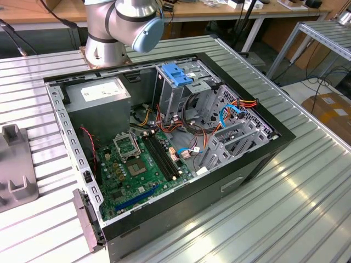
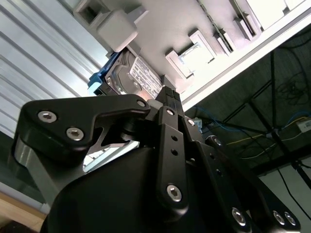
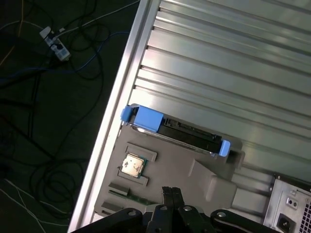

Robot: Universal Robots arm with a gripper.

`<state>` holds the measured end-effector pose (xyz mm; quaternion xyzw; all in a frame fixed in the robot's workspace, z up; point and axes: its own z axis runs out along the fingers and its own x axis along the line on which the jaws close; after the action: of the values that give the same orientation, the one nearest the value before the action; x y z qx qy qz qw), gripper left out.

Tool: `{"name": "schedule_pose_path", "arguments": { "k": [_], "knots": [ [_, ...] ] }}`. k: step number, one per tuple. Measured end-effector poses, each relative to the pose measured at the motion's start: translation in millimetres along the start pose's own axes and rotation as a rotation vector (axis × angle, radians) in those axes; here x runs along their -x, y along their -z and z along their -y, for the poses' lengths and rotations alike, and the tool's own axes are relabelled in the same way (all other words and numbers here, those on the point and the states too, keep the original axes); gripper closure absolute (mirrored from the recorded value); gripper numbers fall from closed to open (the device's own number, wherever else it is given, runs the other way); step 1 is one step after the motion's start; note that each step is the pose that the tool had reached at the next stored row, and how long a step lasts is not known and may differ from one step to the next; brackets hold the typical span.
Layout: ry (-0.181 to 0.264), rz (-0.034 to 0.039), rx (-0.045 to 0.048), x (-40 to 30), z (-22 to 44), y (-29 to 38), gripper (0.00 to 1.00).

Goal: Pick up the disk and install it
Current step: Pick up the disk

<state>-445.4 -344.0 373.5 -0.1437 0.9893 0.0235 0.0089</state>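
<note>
The disk (image 3: 187,134) stands on edge in a slot of a grey holder (image 3: 180,170), its dark body between blue rails at both ends. The second wrist view shows the disk's (image 2: 132,77) labelled metal face and a blue rail. My gripper (image 3: 171,193) hovers over the holder, a short way from the disk and not touching it. Its two black fingers (image 2: 170,97) are pressed together with nothing between them. The holder (image 1: 15,164) lies at the exterior view's left on the ribbed table.
An open computer case (image 1: 82,181) lies in the middle of the table, with motherboard (image 1: 137,164), power supply (image 1: 98,96), a tall cage topped by a blue bracket (image 1: 178,74) and grey drive bays (image 1: 236,137). The holder also carries a processor chip (image 3: 132,166). The table's edge (image 3: 112,121) runs beside the holder, with cables on the floor beyond.
</note>
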Motion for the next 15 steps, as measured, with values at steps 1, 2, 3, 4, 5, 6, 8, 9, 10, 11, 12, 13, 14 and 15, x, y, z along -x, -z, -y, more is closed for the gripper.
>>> {"name": "schedule_pose_path", "arguments": {
  "k": [1,2,3,4,5,6,8,9,10,11,12,13,14,15],
  "knots": [
    [0.004,-0.0001,0.0001,0.0,-0.1,0.0,0.90],
    [0.007,-0.0003,0.0002,0.1,-0.3,0.0,0.90],
    [0.010,-0.0004,0.0002,0.1,-0.4,0.0,0.90],
    [0.013,-0.0006,0.0003,0.1,-0.5,0.0,0.90],
    [0.018,-0.0008,0.0004,0.2,-0.6,0.0,0.90],
    [0.022,-0.0010,0.0006,0.2,-0.7,0.0,0.90],
    [0.030,-0.0013,0.0007,0.3,-1.1,-0.1,0.90],
    [0.032,-0.0014,0.0007,0.4,-1.3,-0.1,0.90],
    [0.036,-0.0015,0.0008,0.4,-1.5,-0.1,0.90],
    [0.038,-0.0016,0.0009,0.5,-1.7,-0.1,0.90],
    [0.042,-0.0018,0.0010,0.6,-1.9,-0.1,0.90],
    [0.045,-0.0020,0.0011,0.6,-2.1,-0.1,0.90],
    [0.048,-0.0021,0.0011,0.7,-2.2,-0.1,0.90],
    [0.050,-0.0022,0.0012,0.7,-2.3,-0.1,0.90]
  ]
}}
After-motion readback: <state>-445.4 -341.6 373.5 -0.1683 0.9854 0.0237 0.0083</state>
